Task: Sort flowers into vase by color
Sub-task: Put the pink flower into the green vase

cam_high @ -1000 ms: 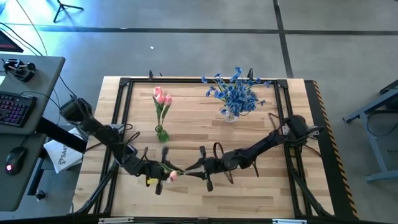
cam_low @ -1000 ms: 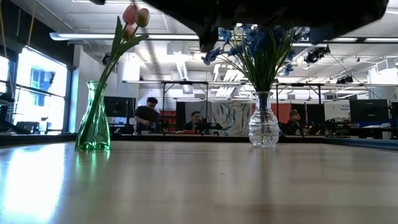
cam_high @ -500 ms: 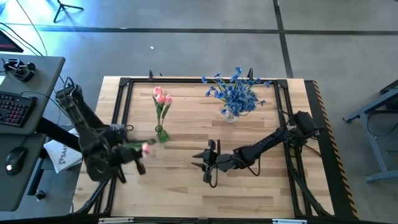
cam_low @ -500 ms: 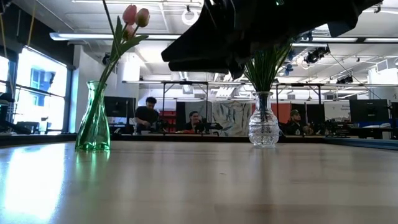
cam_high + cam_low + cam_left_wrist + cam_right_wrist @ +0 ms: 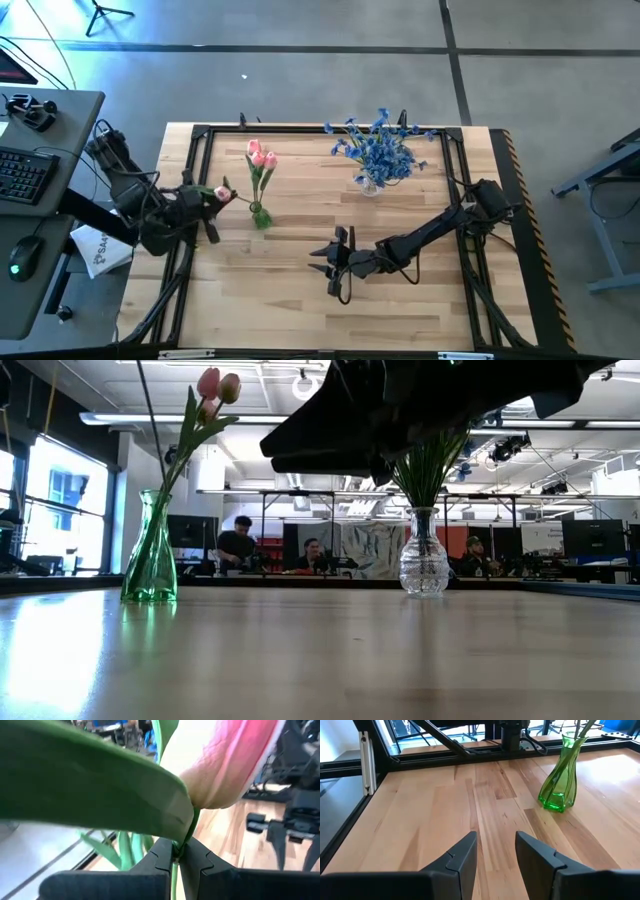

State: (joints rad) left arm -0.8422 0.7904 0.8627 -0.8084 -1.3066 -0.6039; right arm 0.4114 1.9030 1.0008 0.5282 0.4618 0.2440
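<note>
My left gripper (image 5: 205,200) is raised over the table's left edge, shut on a pink tulip (image 5: 222,193) just left of the green vase (image 5: 260,215). Three pink tulips (image 5: 262,155) stand in that vase. Blue flowers (image 5: 378,150) fill the clear vase (image 5: 424,565) at the far middle. My right gripper (image 5: 335,262) hovers open near the table's middle, with nothing between its fingers (image 5: 462,857). The green vase (image 5: 560,775) lies ahead of it. My left gripper pinches the tulip's thin green stem (image 5: 175,851) between its two fingertips, right below the pink bud (image 5: 235,760). The fingers come about level from the table's left. The flower is lifted clear of the table, with a broad green leaf (image 5: 90,785) spreading beside the bud.
A black frame (image 5: 195,170) runs around the wooden tabletop. A desk with a keyboard (image 5: 25,175) and mouse stands left of the table. Bare wood lies along the near edge. People sit in the room beyond the table (image 5: 240,545).
My left gripper has carried the pink tulip up from the near middle toward the table's left and far side, turning as it went. It now stands beside the green vase. My right gripper, which stood at the flower, stays near the middle without it.
</note>
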